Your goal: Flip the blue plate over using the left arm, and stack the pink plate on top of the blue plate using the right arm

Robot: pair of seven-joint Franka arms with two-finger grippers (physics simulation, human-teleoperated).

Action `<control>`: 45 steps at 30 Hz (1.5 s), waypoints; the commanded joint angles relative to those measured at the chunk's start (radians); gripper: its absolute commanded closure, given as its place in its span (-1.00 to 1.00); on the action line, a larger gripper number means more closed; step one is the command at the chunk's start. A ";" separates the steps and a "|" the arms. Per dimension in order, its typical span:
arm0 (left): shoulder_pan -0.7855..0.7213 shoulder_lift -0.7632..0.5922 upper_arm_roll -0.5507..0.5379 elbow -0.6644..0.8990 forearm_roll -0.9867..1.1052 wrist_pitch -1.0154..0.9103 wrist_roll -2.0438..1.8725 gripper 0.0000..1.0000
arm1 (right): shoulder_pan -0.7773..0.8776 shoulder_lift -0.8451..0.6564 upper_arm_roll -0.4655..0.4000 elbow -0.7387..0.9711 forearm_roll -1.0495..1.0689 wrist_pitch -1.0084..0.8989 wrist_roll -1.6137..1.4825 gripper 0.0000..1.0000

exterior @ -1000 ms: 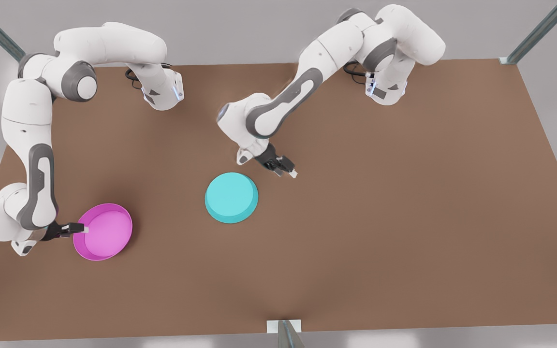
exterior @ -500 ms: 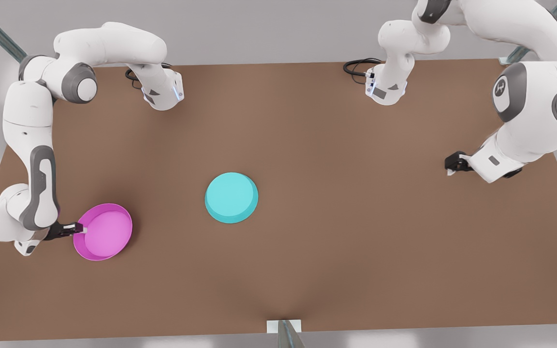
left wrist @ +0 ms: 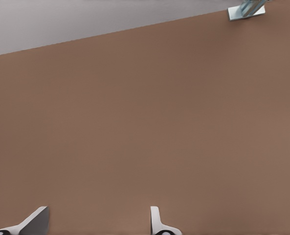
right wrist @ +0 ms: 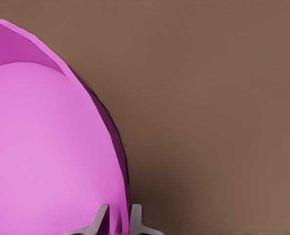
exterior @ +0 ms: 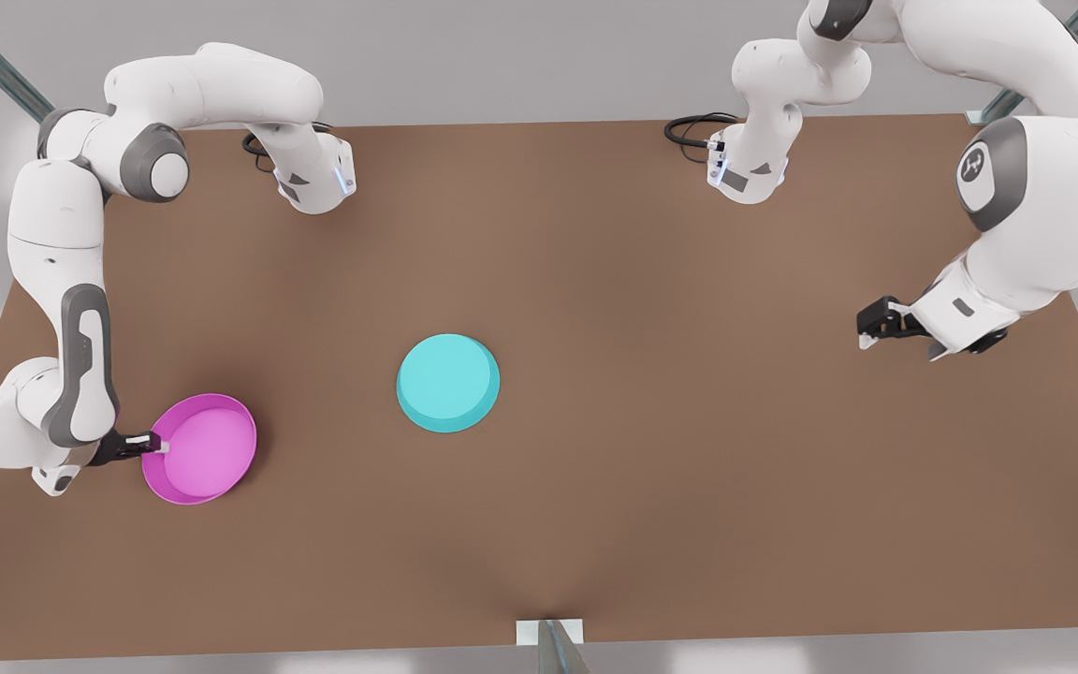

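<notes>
Gripping pink plate [exterior: 205, 449] rim, right pincer [exterior: 157, 446]

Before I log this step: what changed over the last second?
The left gripper swung from beside the blue plate out to the front view's right, open over bare table. The right gripper stays clamped on the pink plate rim; both plates stayed put.

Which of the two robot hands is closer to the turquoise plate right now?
The right gripper is nearer. It clamps the pink plate's rim, toward the front view's left of the blue plate. The left gripper hangs open, farther off, toward the front view's right.
</notes>
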State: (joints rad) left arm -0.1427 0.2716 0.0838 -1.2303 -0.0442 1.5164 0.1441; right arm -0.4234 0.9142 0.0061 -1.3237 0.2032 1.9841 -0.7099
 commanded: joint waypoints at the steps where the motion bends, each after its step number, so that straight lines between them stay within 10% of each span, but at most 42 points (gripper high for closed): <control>1: 0.000 0.000 0.001 0.002 -0.002 0.001 0.000 -1.00 | 0.000 0.000 0.000 0.000 -0.002 0.001 0.001 0.57; 22: 0.002 -0.005 0.001 -0.002 0.010 0.030 -0.001 -1.00 | 0.009 -0.084 0.120 0.023 0.077 -0.220 0.033 0.57; 45: 0.000 -0.002 0.002 -0.005 0.009 0.031 -0.005 -1.00 | 0.612 -0.161 0.126 -0.009 0.074 -0.297 0.245 0.57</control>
State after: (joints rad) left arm -0.1427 0.2687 0.0859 -1.2376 -0.0342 1.5492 0.1396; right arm 0.1919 0.7544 0.1316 -1.3328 0.2848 1.6878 -0.4642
